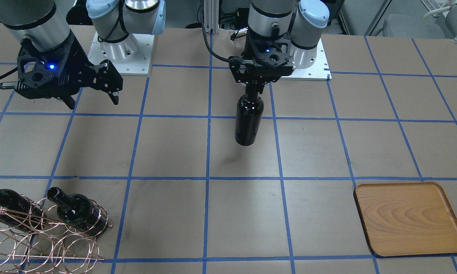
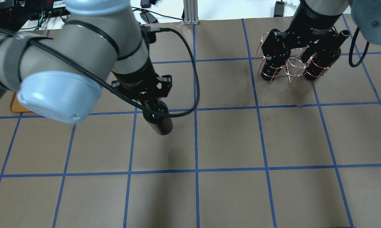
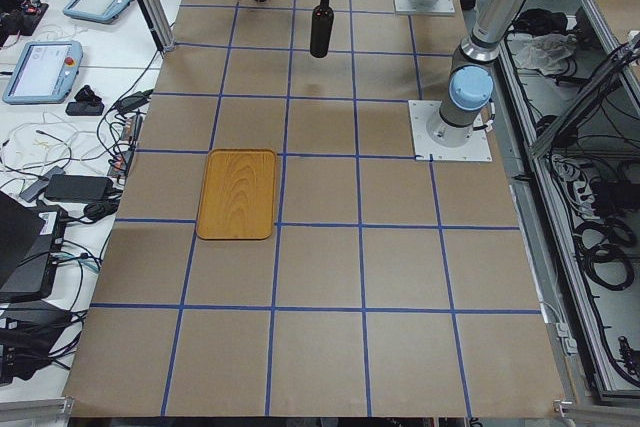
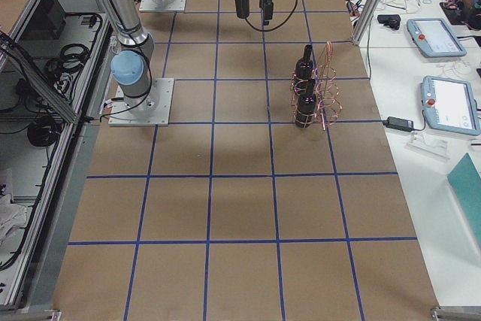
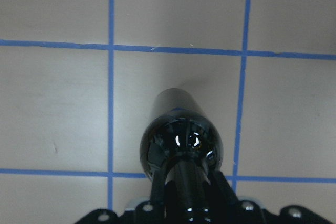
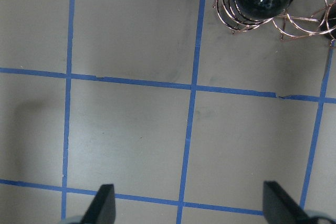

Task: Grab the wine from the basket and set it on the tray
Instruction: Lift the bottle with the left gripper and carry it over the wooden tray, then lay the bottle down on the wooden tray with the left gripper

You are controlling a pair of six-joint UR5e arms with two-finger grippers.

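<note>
Clamped by its long narrow neck in the left pincer (image 1: 257, 86): a glossy black glass wine bottle (image 1: 248, 121), unlabelled, hanging base-down and close to upright. Apparently clear of the brown paper-covered worktop (image 1: 175, 152) with its blue tape grid, judging by the faint shadow lying apart below the base. From the left wrist, a shiny rounded shoulder right beneath the camera, with some of the body showing past it.

Well apart from both ends of the job. Off on the robot's right, a rose-gold wire basket (image 1: 42, 236) of joined round rings, with two more dark bottles (image 1: 80, 211) lodged in it. Off on the robot's left, a flat light-brown wooden tray (image 1: 409, 217) with rounded corners and a low rim, nothing on it. Spread wide and gripping nothing: the right pincer (image 1: 93, 98), hovering above the worktop on the basket's side.

Probably mid-carry, with the placing not yet done. Likely heavy for so slim a hold, rigid, smooth enough to slide through the pads, and breakable on a hard knock. Best taken as at present, on the neck above the shoulder, with the flare below serving as a guide. Liable to swing like a pendulum on any quick sideways move. Worth lowering gently, base first, inside the tray's rim before any release.
</note>
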